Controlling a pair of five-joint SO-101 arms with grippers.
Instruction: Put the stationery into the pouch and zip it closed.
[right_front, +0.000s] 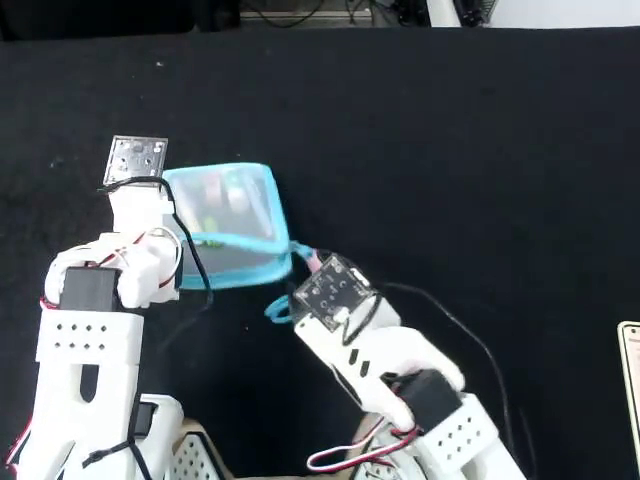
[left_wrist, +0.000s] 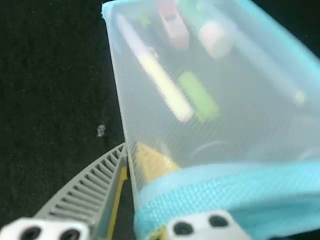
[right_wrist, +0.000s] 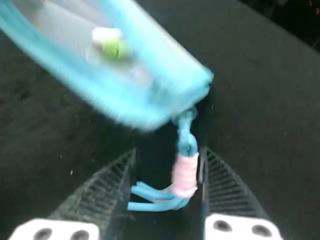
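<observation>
Flanking pink zip pull (right_wrist: 185, 175) at pouch (right_wrist: 125, 75) corner: right gripper (right_wrist: 168, 151), jaws apart.

2 arms stand at 1 black bench (right_front: 480, 150): 1 left arm (right_front: 95, 300) and 1 right arm (right_front: 400, 370). Each carries 1 end effector, so 2 in all: the left end effector (left_wrist: 131, 172) and the right end effector (right_wrist: 167, 167). There is 1 pale blue mesh pouch (right_front: 235, 215). Through the mesh at least 5 pieces of stationery can be counted: 1 white stick (left_wrist: 160, 80), 1 green piece (left_wrist: 199, 96), 1 pink piece (left_wrist: 172, 22), 1 round white piece (left_wrist: 216, 37) and 1 yellow piece (left_wrist: 150, 160). Whether there are more cannot be told. The pouch has 1 pink zip pull (right_wrist: 185, 175). 1 pale flat thing (right_front: 630, 370) lies at the bench's edge.
</observation>
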